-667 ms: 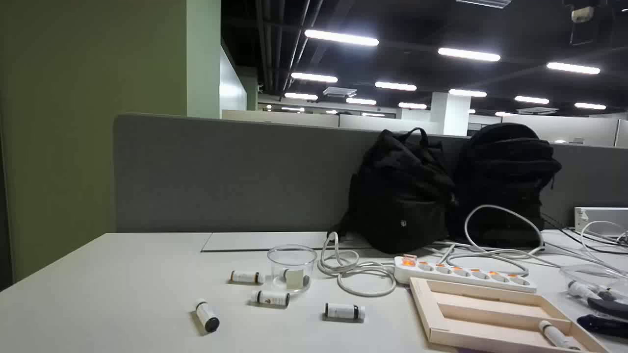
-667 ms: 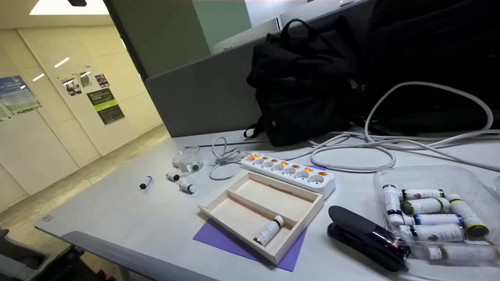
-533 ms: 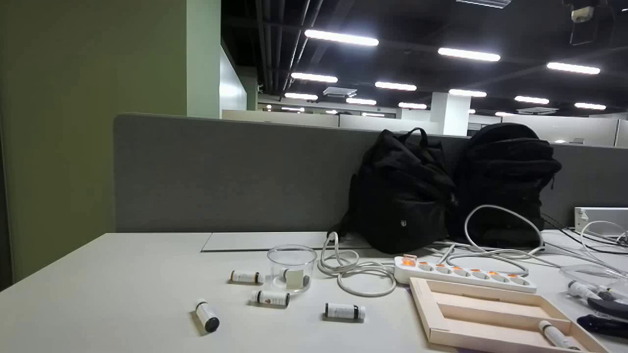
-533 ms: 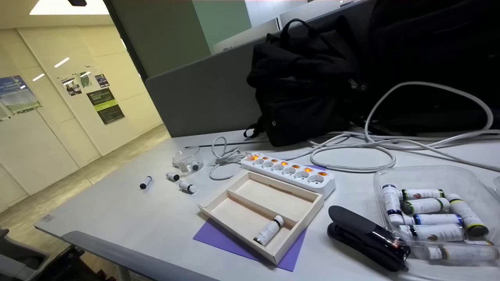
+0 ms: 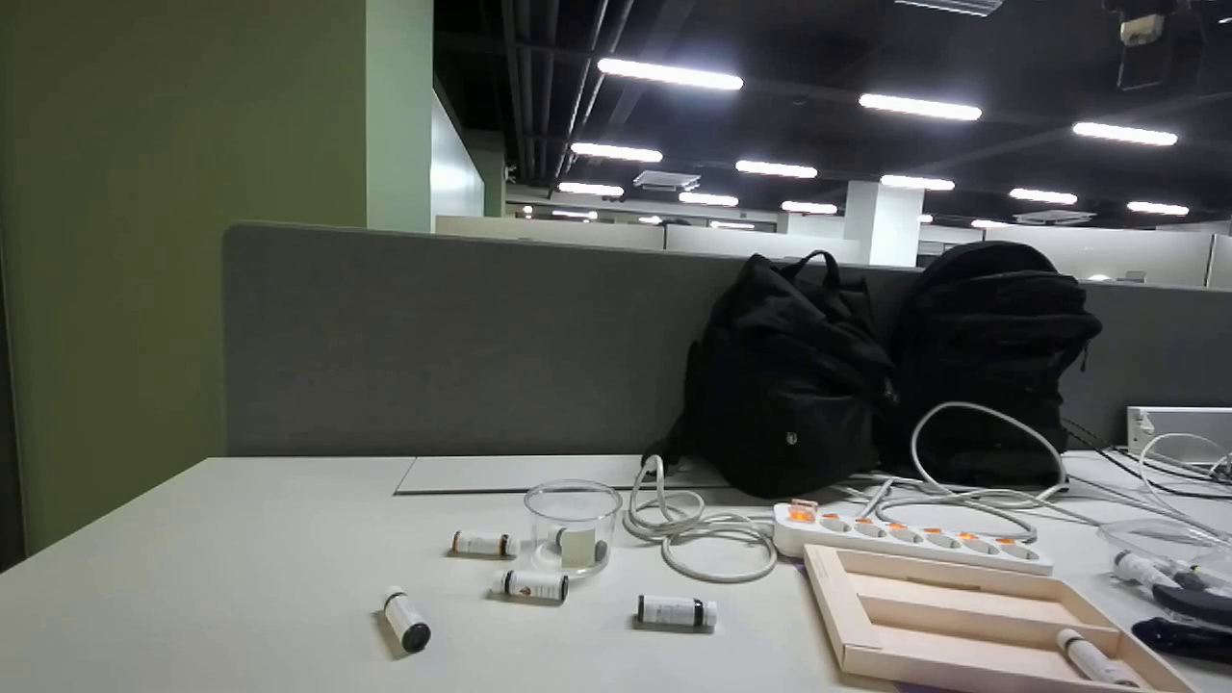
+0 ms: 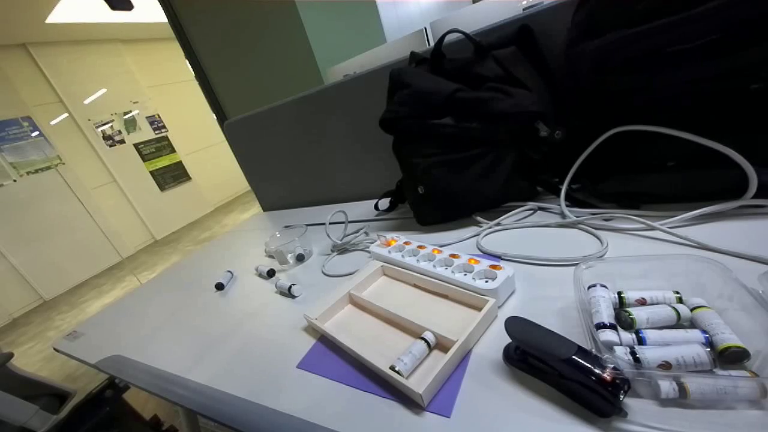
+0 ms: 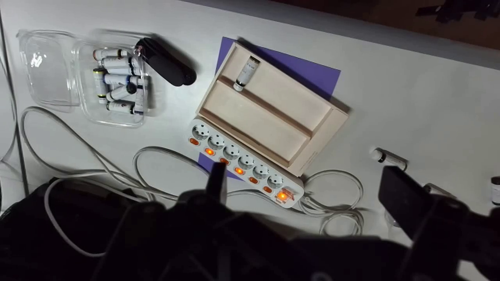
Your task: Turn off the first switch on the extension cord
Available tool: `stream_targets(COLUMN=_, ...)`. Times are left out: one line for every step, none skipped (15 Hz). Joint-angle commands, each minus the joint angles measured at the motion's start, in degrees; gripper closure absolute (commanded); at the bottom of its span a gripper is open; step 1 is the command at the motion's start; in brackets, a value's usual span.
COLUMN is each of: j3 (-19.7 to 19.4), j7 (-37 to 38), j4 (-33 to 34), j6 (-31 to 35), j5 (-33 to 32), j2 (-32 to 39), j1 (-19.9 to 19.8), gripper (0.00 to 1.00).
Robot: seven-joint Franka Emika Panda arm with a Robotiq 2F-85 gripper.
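The extension cord is a long white power strip. It lies on the table in both exterior views (image 5: pixel 914 546) (image 6: pixel 444 268) and crosses the middle of the wrist view (image 7: pixel 247 166). It has a row of round sockets with small orange switches beside them. In the wrist view two small switches glow, one near the far left end (image 7: pixel 209 151) and one mid-row (image 7: pixel 239 170). The larger end switch (image 7: pixel 282 196), under a clear cover, also glows. My gripper (image 7: pixel 304 171) is open and empty, above the table with the strip's cable end between its fingers in the picture. It is out of exterior view 2, but its fingertips show at the top right edge of exterior view 1.
A light wooden frame (image 7: pixel 273 113) holding one vial touches or nearly touches the strip, over a purple sheet (image 7: pixel 308 70). A black stapler (image 6: pixel 558 366), a clear box of vials (image 6: pixel 666 270), coiled white cable (image 7: pixel 343 171), loose vials (image 5: pixel 677 611) and black backpacks (image 5: pixel 789 385) surround it.
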Motion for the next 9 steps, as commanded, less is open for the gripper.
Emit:
stream_targets(j3=0.3, j7=2.8, j4=-2.8, j6=8.9, j5=0.7, j2=7.5, j1=1.5, gripper=0.00)
stream_targets(j3=0.6, j7=3.4, j4=-3.8, j6=12.9, j5=1.5, j2=10.5, j1=2.0, gripper=0.00)
stream_targets(j3=0.5, j7=3.5, j4=-4.5, j6=16.2, j5=3.2, j2=13.3, j1=2.9, gripper=0.00)
stream_targets(j3=0.8, j7=3.5, j4=-5.1, j6=19.7, j5=4.8, j2=16.7, j1=3.8, gripper=0.00)
stream_targets(j3=1.1, j7=3.4, j4=-5.5, j6=23.4, j5=6.6, j2=20.5, j1=4.8, gripper=0.00)
stream_targets(j3=1.7, j7=3.2, j4=-5.4, j6=27.3, j5=8.3, j2=24.5, j1=5.8, gripper=0.00)
stream_targets(j3=2.1, j7=2.8, j4=-4.7, j6=30.8, j5=10.1, j2=28.8, j1=6.8, gripper=0.00)
stream_targets(j3=2.6, j7=2.4, j4=-3.7, j6=34.0, j5=11.7, j2=32.9, j1=7.8, gripper=0.25)
stream_targets(j3=3.4, j7=2.7, j4=-2.5, j6=37.0, j5=12.6, j2=36.9, j1=8.2, gripper=0.27)
